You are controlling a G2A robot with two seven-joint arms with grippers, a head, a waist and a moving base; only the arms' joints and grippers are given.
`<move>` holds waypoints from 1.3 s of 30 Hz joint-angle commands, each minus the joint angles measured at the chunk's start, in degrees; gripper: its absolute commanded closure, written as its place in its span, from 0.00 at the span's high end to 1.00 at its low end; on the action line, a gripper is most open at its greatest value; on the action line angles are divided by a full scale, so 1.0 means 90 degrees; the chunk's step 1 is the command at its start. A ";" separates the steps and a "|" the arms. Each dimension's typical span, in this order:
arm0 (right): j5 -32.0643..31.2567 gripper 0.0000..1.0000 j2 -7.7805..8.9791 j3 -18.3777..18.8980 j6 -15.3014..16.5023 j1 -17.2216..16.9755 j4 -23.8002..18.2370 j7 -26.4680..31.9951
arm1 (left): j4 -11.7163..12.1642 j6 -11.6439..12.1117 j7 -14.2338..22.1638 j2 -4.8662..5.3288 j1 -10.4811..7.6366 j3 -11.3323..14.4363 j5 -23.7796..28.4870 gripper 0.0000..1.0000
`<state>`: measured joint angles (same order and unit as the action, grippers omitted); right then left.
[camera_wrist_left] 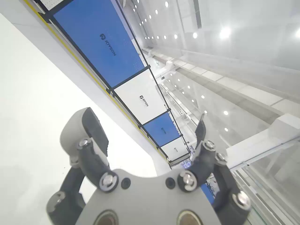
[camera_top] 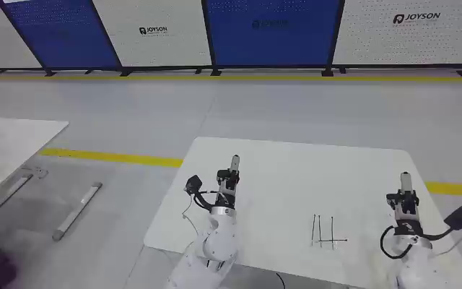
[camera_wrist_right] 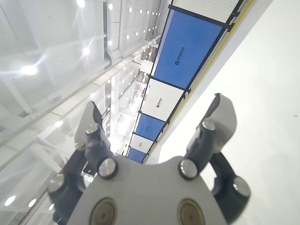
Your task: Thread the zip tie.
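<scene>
Thin black zip ties (camera_top: 323, 232) lie flat on the white table (camera_top: 289, 180) near its front edge, three running away from me and one lying across their near ends. My left gripper (camera_top: 234, 162) stands over the table's left part, well left of the ties; in its wrist view the left gripper (camera_wrist_left: 150, 127) is open with nothing between its fingers. My right gripper (camera_top: 405, 178) is above the table's right edge, to the right of the ties; its own view shows the right gripper (camera_wrist_right: 155, 108) open and holding nothing.
Blue and white partition panels (camera_top: 274, 32) line the far side of the floor behind a yellow line. A second white table (camera_top: 22, 141) sits at the left, with a grey bar (camera_top: 76, 211) on the floor beside it.
</scene>
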<state>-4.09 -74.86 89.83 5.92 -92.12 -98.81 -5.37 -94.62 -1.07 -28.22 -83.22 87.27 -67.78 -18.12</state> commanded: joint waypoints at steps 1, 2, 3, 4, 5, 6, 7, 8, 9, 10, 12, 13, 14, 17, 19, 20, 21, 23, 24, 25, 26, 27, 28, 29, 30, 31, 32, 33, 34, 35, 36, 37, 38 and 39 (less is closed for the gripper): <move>0.0000 1.00 0.0000 0.0000 0.0000 0.0000 0.0000 0.0000 | 0.0000 0.0000 0.0000 0.0000 0.0000 0.0000 0.0000 0.78; 0.0000 1.00 0.0000 0.0000 0.0000 0.0000 0.0000 0.0000 | 0.0000 0.0000 0.0000 0.0000 0.0000 0.0000 0.0000 1.00; 0.0000 0.78 0.0000 0.0000 0.0000 0.0000 0.0000 0.0000 | 0.0000 0.0000 0.0000 0.0000 0.0000 0.0000 0.0000 0.78; 0.0000 1.00 0.0000 0.0000 0.0000 0.0000 0.0000 0.0000 | 0.0000 0.0000 0.0000 0.0000 0.0000 0.0000 0.0000 1.00; 0.0000 1.00 0.0000 0.0000 0.0000 0.0000 0.0000 0.0000 | 0.0000 0.0000 0.0000 0.0000 0.0000 0.0000 0.0000 0.78; 0.0000 0.78 0.0000 0.0000 0.0000 0.0000 0.0000 0.0000 | 0.0000 0.0000 0.0000 0.0000 0.0000 0.0000 0.0000 0.78; 0.0000 1.00 0.0000 0.0000 0.0000 0.0000 0.0000 0.0000 | 0.0000 0.0000 0.0000 0.0000 0.0000 0.0000 0.0000 1.00; 0.0000 0.78 0.0000 0.0000 0.0000 0.0000 0.0000 0.0000 | 0.0000 0.0000 0.0000 0.0000 0.0000 0.0000 0.0000 0.78; 0.0000 0.78 0.0000 0.0000 0.0000 0.0000 0.0000 0.0000 | 0.0000 0.0000 0.0000 0.0000 0.0000 0.0000 0.0000 0.78; -0.0027 1.00 0.0002 0.0013 0.0001 0.0002 0.0002 0.0002 | 0.0000 0.0000 0.0000 0.0000 0.0000 0.0000 0.0000 1.00; -0.0083 1.00 0.0014 0.0040 0.0055 -0.0006 0.0004 0.0160 | 0.0000 0.0000 0.0000 0.0000 0.0000 0.0000 0.0000 1.00; -0.0079 1.00 0.0033 0.0068 0.0135 -0.0013 0.0001 0.0480 | 0.0000 0.0000 0.0000 0.0000 0.0000 0.0000 0.0000 1.00; -0.0112 1.00 0.0054 0.0133 0.0209 -0.0015 -0.0006 0.0724 | 0.0000 0.0000 0.0000 0.0000 0.0000 0.0000 0.0000 1.00; 0.0130 1.00 0.0133 0.0389 0.0312 -0.0019 -0.0034 0.1809 | 0.0000 0.0000 0.0000 0.0000 0.0000 0.0000 0.0000 1.00; 0.0184 1.00 0.0181 0.0586 0.0339 -0.0010 -0.0050 0.2283 | 0.0000 0.0000 0.0000 0.0000 0.0000 0.0000 0.0000 1.00; 0.0201 1.00 0.0215 0.0672 0.0358 0.0001 -0.0055 0.2679 | 0.0000 0.0000 0.0000 0.0000 0.0000 0.0000 0.0000 1.00; 0.0279 1.00 0.0241 0.0745 0.0329 0.0020 -0.0049 0.3019 | 0.0000 0.0000 0.0000 0.0000 0.0000 0.0000 0.0000 1.00; 0.0357 1.00 0.0303 0.0888 0.0220 0.0089 -0.0042 0.3745 | 0.0000 0.0000 0.0000 0.0000 0.0000 0.0000 0.0000 1.00; 0.0442 1.00 0.0338 0.1013 0.0133 0.0160 -0.0030 0.4077 | 0.0000 0.0000 0.0000 0.0000 0.0000 0.0000 0.0000 1.00; 0.0487 1.00 0.0359 0.1074 0.0090 0.0203 -0.0024 0.4279 | 0.0000 0.0000 0.0000 0.0000 0.0000 0.0000 0.0000 1.00; 0.0509 1.00 0.0376 0.1137 0.0042 0.0245 -0.0007 0.4375 | 0.0000 0.0000 0.0000 0.0000 0.0000 0.0000 0.0000 1.00; 0.0513 1.00 0.0380 0.1153 0.0019 0.0257 -0.0001 0.4380 | 0.0000 0.0000 0.0000 0.0000 0.0000 0.0000 0.0000 1.00; 0.0513 1.00 0.0380 0.1153 0.0019 0.0257 -0.0001 0.4380 | 0.0000 0.0000 0.0000 0.0000 0.0000 0.0000 0.0000 1.00; 0.0513 1.00 0.0380 0.1153 0.0019 0.0257 -0.0001 0.4380 | 0.0000 0.0000 0.0000 0.0000 0.0000 0.0000 0.0000 1.00; 0.0513 1.00 0.0380 0.1153 0.0019 0.0257 -0.0001 0.4380 | 0.0000 0.0000 0.0000 0.0000 0.0000 0.0000 0.0000 1.00; 0.0513 1.00 0.0380 0.1153 0.0019 0.0257 -0.0001 0.4380 | 0.0000 0.0000 0.0000 0.0000 0.0000 0.0000 0.0000 1.00; 0.0513 1.00 0.0380 0.1153 0.0019 0.0257 -0.0001 0.4380 | 0.0000 0.0000 0.0000 0.0000 0.0000 0.0000 0.0000 1.00; 0.0513 1.00 0.0380 0.1153 0.0019 0.0257 -0.0001 0.4380 | 0.0000 0.0000 0.0000 0.0000 0.0000 0.0000 0.0000 1.00; 0.0513 1.00 0.0380 0.1153 0.0019 0.0257 -0.0001 0.4380 | 0.0000 0.0000 0.0000 0.0000 0.0000 0.0000 0.0000 1.00; 0.0513 1.00 0.0380 0.1153 0.0019 0.0257 -0.0001 0.4380 | 0.0000 0.0000 0.0000 0.0000 0.0000 0.0000 0.0000 1.00; 0.0513 1.00 0.0380 0.1153 0.0019 0.0257 -0.0001 0.4380 | 0.0000 0.0000 0.0000 0.0000 0.0000 0.0000 0.0000 1.00; 0.0513 1.00 0.0380 0.1153 0.0019 0.0257 -0.0001 0.4380 | 0.0000 0.0000 0.0000 0.0000 0.0000 0.0000 0.0000 1.00; 0.0513 1.00 0.0380 0.1153 0.0019 0.0257 -0.0001 0.4380 | 0.0000 0.0000 0.0000 0.0000 0.0000 0.0000 0.0000 1.00; 0.0513 1.00 0.0380 0.1153 0.0019 0.0257 -0.0001 0.4380 | 0.0000 0.0000 0.0000 0.0000 0.0000 0.0000 0.0000 1.00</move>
<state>0.53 -71.44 100.21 6.09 -89.80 -98.83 34.04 -94.62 -1.07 -28.22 -83.22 87.27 -67.78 -18.12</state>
